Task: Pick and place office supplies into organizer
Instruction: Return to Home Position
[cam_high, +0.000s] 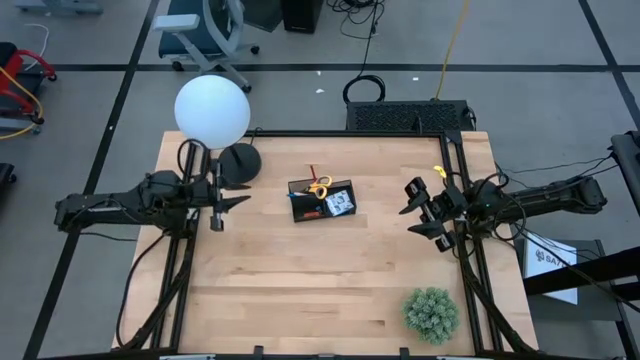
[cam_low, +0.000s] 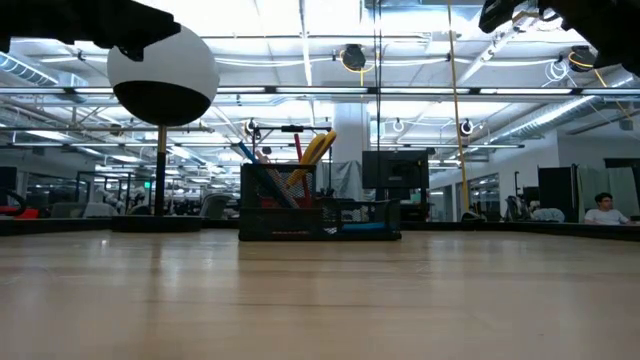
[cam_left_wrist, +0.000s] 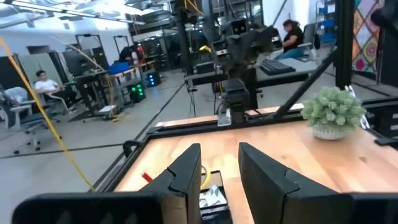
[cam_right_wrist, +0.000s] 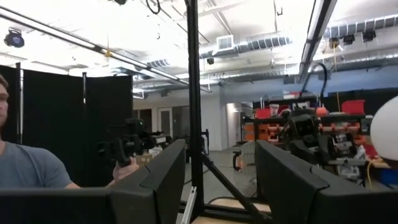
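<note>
**Table, near edge to far edge; no loose supplies seen on the wood.**

1. Green plant ball: near edge, right side, well apart from both arms. Low hazard.
2. Right gripper: raised over the table's right edge, jaws apart, empty. Hazard: judged small, with nothing beside it.
3. Left gripper: over the left edge, jaws apart, empty, near the lamp base. Hazard: a swing toward home may clip the lamp, whose large white globe looks top-heavy.
4. Organizer: mid-table, between the grippers, apart from each. It holds yellow scissors and pens leaning above the rim. Hazard: a low pass could snag them and tip the tray.
5. Person: beyond the frame, hand raised with a dark device. Hazard: an outward sweep of the right arm.
</note>
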